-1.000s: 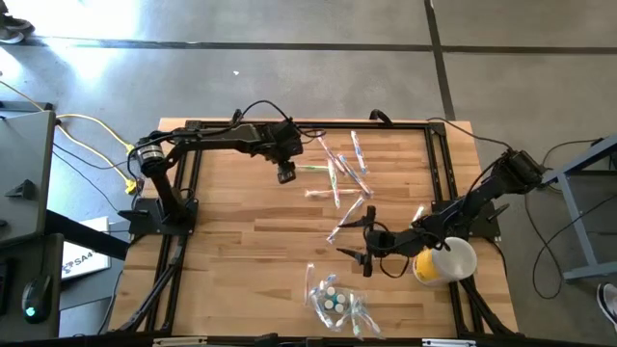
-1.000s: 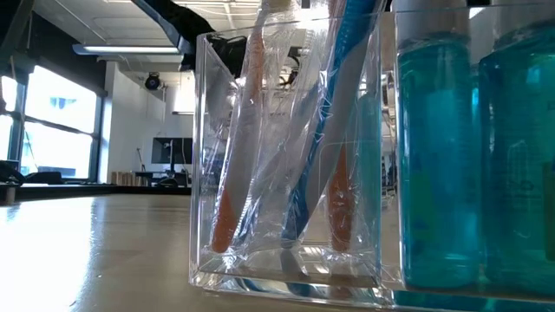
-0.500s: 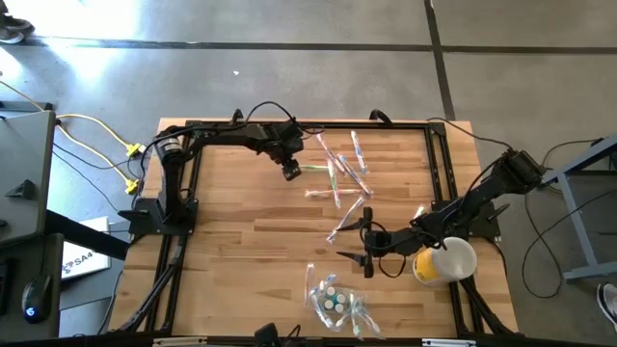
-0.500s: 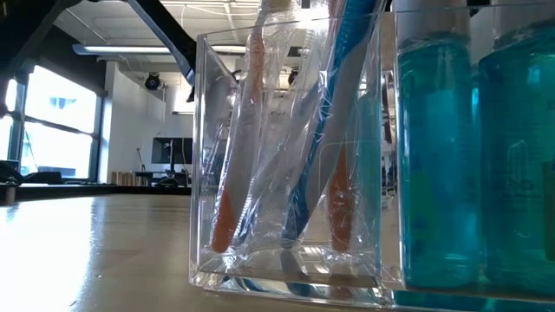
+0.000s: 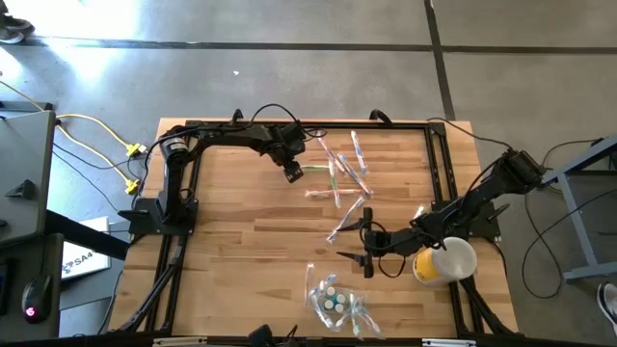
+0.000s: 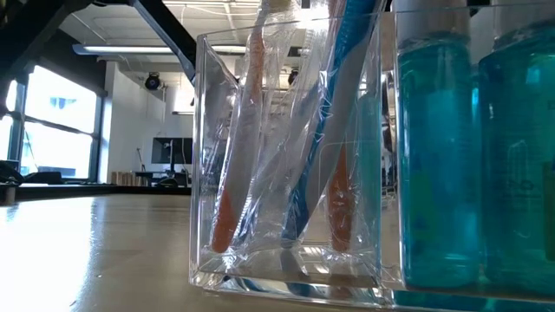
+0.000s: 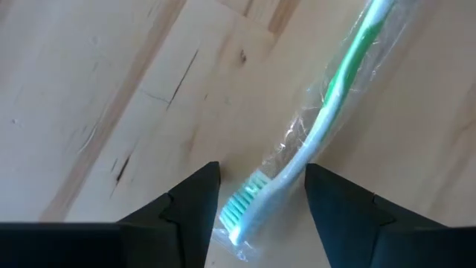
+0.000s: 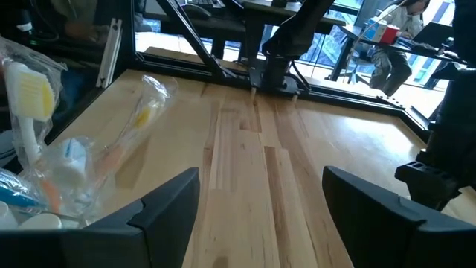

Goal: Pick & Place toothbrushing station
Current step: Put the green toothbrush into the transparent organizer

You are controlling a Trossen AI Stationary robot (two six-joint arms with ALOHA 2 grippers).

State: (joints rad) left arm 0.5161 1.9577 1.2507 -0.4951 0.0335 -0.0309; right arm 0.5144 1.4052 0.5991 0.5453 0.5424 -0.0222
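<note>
One wrapped green toothbrush (image 7: 312, 141) lying flat, bristles between left end effector (image 7: 260, 195) fingers

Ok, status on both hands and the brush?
Left hand open, straddling head of wrapped green toothbrush flat on the table, not gripped. Right hand open, empty, idle mid-table. Nothing blocking.

Green toothbrush (image 7: 327, 126) handle end cut off by frame edge.
</note>
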